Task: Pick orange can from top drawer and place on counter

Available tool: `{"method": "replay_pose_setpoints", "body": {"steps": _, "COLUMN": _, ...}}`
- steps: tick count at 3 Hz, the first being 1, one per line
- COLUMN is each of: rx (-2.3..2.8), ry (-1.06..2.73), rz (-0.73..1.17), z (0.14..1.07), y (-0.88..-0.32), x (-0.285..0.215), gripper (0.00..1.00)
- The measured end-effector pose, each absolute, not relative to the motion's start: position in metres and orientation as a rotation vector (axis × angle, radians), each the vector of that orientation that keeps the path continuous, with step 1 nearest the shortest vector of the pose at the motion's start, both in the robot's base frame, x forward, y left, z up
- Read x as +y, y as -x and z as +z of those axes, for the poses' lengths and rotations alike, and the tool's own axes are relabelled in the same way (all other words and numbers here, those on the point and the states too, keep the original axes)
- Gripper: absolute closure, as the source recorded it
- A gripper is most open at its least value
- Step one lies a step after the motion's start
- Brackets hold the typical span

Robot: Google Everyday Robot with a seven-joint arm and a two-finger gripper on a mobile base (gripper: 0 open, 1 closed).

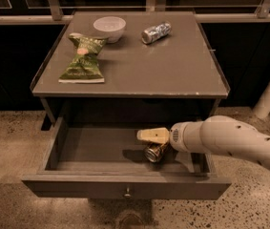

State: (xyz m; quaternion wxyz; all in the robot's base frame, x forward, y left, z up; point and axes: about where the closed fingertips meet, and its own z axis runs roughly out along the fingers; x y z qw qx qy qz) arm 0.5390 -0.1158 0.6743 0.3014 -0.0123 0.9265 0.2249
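The gripper (pixel 149 138) hung inside the top drawer (pixel 125 191), the orange can (pixel 154 153) just below it; it clasped nothing.

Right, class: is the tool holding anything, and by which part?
Nothing: the tool sits in the top drawer just over the orange can, with its jaws open.

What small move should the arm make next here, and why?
Probably lower the gripper a little toward the orange can, which lies just below it inside the open top drawer; the can is not lifted yet, so placing on the counter comes later.
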Motion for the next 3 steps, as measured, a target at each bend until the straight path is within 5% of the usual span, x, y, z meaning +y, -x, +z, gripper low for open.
{"method": "replay_pose_setpoints", "body": {"steps": 3, "rx": 2.517, "ry": -0.018, "rz": 0.496, "z": 0.613, "y": -0.564, "x": -0.117, "gripper": 0.00}}
